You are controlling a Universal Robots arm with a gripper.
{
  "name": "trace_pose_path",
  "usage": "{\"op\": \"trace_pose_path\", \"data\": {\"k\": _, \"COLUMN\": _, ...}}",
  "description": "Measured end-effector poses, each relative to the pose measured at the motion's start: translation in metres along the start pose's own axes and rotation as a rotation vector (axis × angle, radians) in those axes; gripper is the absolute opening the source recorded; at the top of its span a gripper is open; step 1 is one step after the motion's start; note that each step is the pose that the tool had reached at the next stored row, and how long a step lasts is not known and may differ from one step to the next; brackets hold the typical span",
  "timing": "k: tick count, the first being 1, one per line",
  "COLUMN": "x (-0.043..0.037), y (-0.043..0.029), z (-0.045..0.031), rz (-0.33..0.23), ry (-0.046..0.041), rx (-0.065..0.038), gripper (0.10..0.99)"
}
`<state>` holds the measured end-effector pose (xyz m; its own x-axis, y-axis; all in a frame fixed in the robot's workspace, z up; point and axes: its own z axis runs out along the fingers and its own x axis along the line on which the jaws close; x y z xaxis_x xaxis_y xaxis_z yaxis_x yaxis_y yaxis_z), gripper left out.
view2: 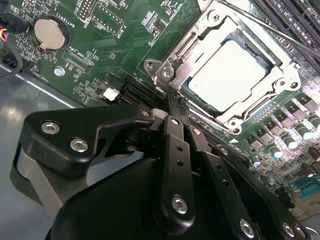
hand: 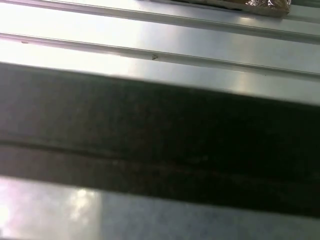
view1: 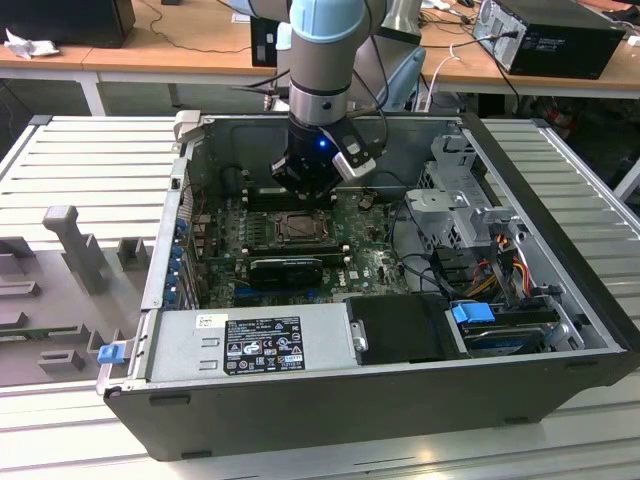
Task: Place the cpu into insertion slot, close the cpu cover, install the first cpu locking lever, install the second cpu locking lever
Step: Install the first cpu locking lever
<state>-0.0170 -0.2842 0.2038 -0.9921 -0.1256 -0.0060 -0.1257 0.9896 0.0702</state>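
Fingers of the gripper [view2: 175, 107] lie pressed together in the second wrist view, with nothing we can see between them, their tips just beside the near corner of the insertion slot [view2: 235, 70]. We see the cpu [view2: 227, 70] already seated flat in that socket, its pale face showing through the window of the cpu cover [view2: 192, 50], which lies down over it. So we judge the first two steps done. A thin metal rod, probably one locking lever [view2: 265, 27], runs along the far edge of the socket; whether it is hooked home we cannot tell, and the other lever we cannot pick out. Around the socket, the green motherboard [view2: 120, 45] carries a coin cell battery [view2: 50, 32], a row of small capacitors [view2: 292, 127] and long black memory slots [view2: 295, 15]. In the exterior view the arm reaches down into the open computer case [view1: 330, 420], with a black card [view1: 287, 270] just in front of the socket and loose cables [view1: 420, 265] to the exterior view's right crowding the space.
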Motion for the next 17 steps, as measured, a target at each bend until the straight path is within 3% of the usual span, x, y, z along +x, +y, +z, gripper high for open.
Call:
{"op": "trace_pose_path", "data": {"k": 4, "x": -0.0001, "y": -0.0003, "z": 0.0032, "rz": 0.0, "ry": 0.0012, "rx": 0.006, "gripper": 0.106}}
{"op": "trace_pose_path", "data": {"k": 7, "x": -0.0005, "y": 0.0, "z": 0.0023, "rz": 0.0, "ry": -0.0009, "rx": -0.002, "gripper": 0.106}}
{"op": "trace_pose_path", "data": {"k": 11, "x": -0.0006, "y": 0.0015, "z": -0.0154, "rz": 0.0, "ry": -0.0001, "rx": -0.001, "gripper": 0.106}}
{"op": "trace_pose_path", "data": {"k": 17, "x": -0.0001, "y": -0.0024, "z": -0.0174, "rz": 0.0, "ry": -0.0001, "rx": -0.001, "gripper": 0.106}}
